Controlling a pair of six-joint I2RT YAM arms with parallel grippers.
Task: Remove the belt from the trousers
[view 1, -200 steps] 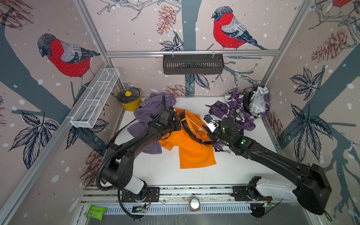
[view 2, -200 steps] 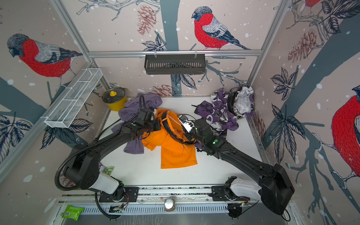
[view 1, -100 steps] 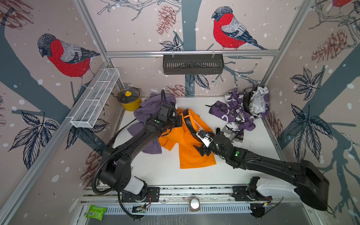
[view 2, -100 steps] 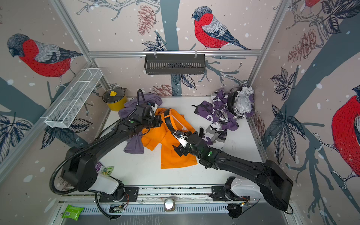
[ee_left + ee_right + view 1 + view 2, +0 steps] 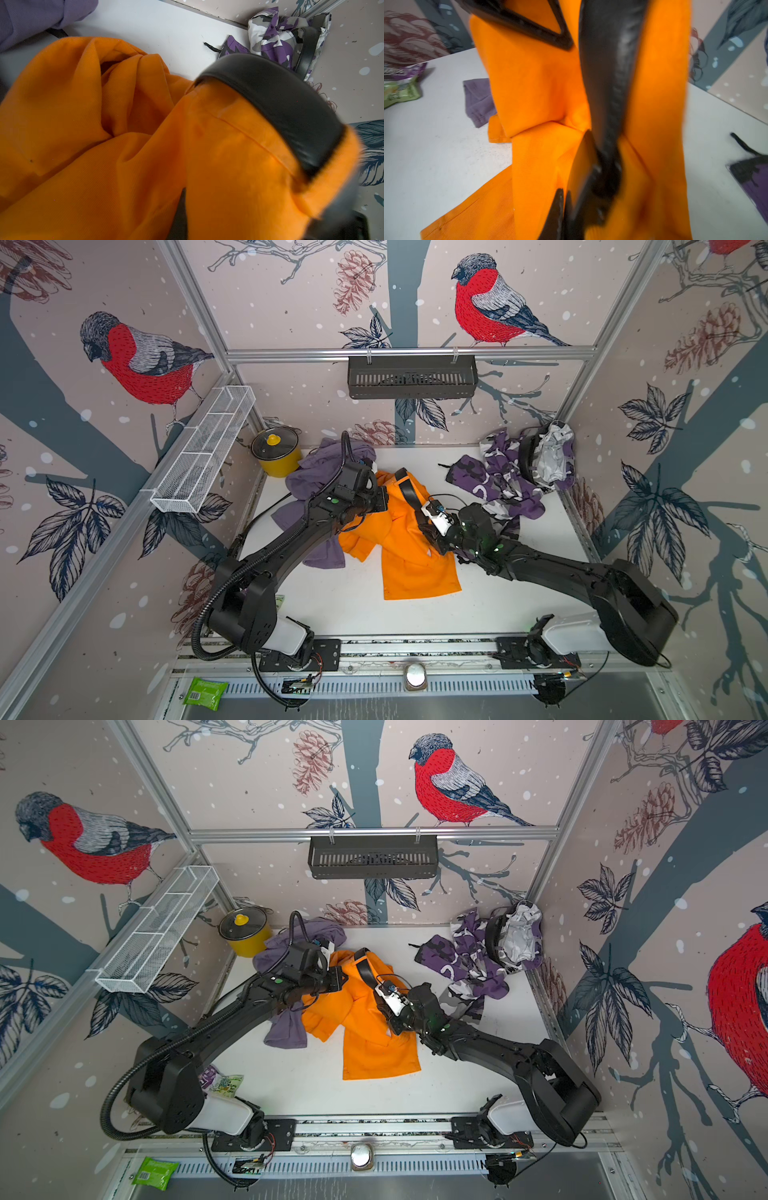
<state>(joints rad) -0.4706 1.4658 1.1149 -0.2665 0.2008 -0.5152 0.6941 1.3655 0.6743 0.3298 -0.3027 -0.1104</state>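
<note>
Two closed grippers meet at one pair of orange trousers (image 5: pixel 411 568), which lies crumpled near the middle of the white table (image 5: pixel 353 614). One leg is spread flat toward the front rail and the waist end is bunched and raised toward the back wall.

The belt (image 5: pixel 409 493) is a broad black strap with a smooth, faintly glossy face. In both top views it curves over the raised waistband (image 5: pixel 365 971). The left wrist view shows it (image 5: pixel 280 104) as a wide dark arc hugging the waistband, with orange cloth lapping over its lower edge.

In the right wrist view the strap (image 5: pixel 608 83) runs down, blurred, edge-on and ridged, into the right gripper (image 5: pixel 583 207), whose jaws are clamped on it. The left gripper (image 5: pixel 381 502) is also closed, pinching orange cloth at the waist just beside the belt.

A purple garment (image 5: pixel 320 477) touches the trousers on the left arm's side. A camouflage garment (image 5: pixel 503 485) lies apart toward the back right corner.
</note>
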